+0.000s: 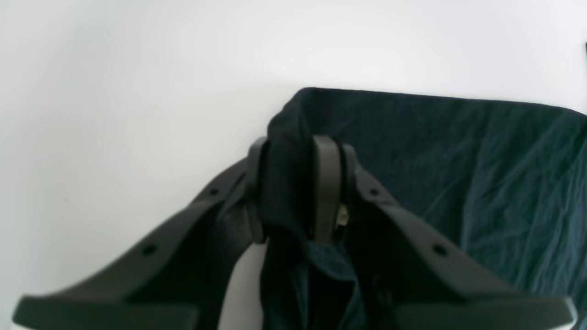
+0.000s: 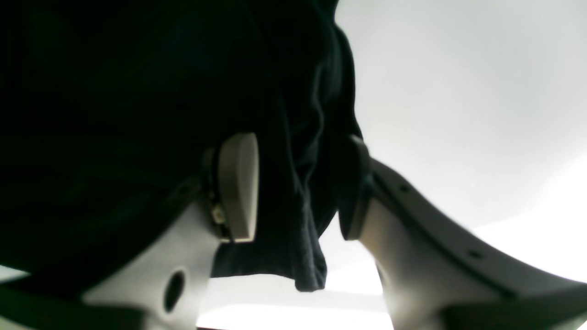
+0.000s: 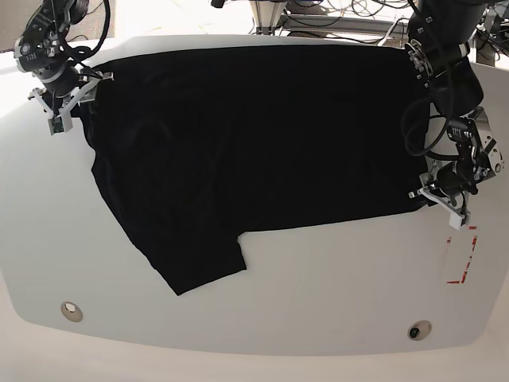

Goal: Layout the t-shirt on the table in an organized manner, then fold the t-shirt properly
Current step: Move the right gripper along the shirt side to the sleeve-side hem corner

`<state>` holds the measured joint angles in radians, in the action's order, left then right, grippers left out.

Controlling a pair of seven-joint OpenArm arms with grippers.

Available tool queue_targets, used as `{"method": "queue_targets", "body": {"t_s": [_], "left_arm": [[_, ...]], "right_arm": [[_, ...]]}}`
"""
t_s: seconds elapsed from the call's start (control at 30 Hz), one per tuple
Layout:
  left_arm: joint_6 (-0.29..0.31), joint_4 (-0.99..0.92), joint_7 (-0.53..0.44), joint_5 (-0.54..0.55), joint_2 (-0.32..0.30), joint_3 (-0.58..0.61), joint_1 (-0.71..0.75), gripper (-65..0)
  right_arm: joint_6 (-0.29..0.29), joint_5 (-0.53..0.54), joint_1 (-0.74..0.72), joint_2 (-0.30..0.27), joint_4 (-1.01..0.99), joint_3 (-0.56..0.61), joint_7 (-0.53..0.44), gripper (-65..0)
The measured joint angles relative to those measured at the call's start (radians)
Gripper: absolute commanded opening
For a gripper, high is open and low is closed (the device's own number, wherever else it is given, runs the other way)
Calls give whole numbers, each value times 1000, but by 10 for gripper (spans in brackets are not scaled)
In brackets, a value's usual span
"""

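The black t-shirt [image 3: 254, 143] lies spread across the far half of the white desk [image 3: 318, 294], reaching from the far left corner nearly to the right edge, with one short sleeve [image 3: 199, 263] pointing toward the near side, left of centre.

The left gripper [image 1: 300, 188], at the right of the base view [image 3: 445, 191], sits at the shirt's near right corner. In its wrist view the jaws are closed on a bunched fold of that corner: cloth fills the narrow gap between the two pads and hangs down below them, while the rest of the fabric stretches flat to the right over the desk.

The right gripper [image 2: 298, 188], at the far left of the base view [image 3: 67, 91], is at the shirt's far left corner. Its jaws stand a little apart with nothing between them. The cloth lies below them, so they are not gripping the t-shirt.

A red-outlined rectangle mark [image 3: 461, 255] lies on the desk just near of the left gripper, and two round metal fittings [image 3: 71, 310] sit near the front edge.
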<state>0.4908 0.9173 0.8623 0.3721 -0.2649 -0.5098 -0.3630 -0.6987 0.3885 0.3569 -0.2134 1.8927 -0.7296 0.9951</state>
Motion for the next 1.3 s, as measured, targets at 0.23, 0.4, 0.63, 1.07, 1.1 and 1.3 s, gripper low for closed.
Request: {"method": "queue_targets", "body": {"t_s": [0.23, 0.4, 0.63, 1.07, 1.1, 1.3], "left_arm": [[3, 1, 0, 0, -5, -2, 2, -536], [4, 2, 0, 0, -5, -3, 3, -536], [4, 3, 1, -3, -5, -3, 3, -536], [4, 4, 2, -3, -6, -3, 3, -536], [4, 4, 2, -3, -7, -3, 3, -536], [4, 4, 1, 0, -10, 14, 3, -536]], "right_arm": [[-1, 0, -126, -34, -15, -2, 2, -434], [5, -11, -282, -66, -96, 4, 68, -255], [7, -19, -521, -111, -299, 47, 76, -162], [6, -21, -850, -171, -860, 231, -123, -162], [6, -16, -861, -178, -900, 249, -154, -162], [10, -18, -903, -192, -1107, 386, -357, -162]]}}
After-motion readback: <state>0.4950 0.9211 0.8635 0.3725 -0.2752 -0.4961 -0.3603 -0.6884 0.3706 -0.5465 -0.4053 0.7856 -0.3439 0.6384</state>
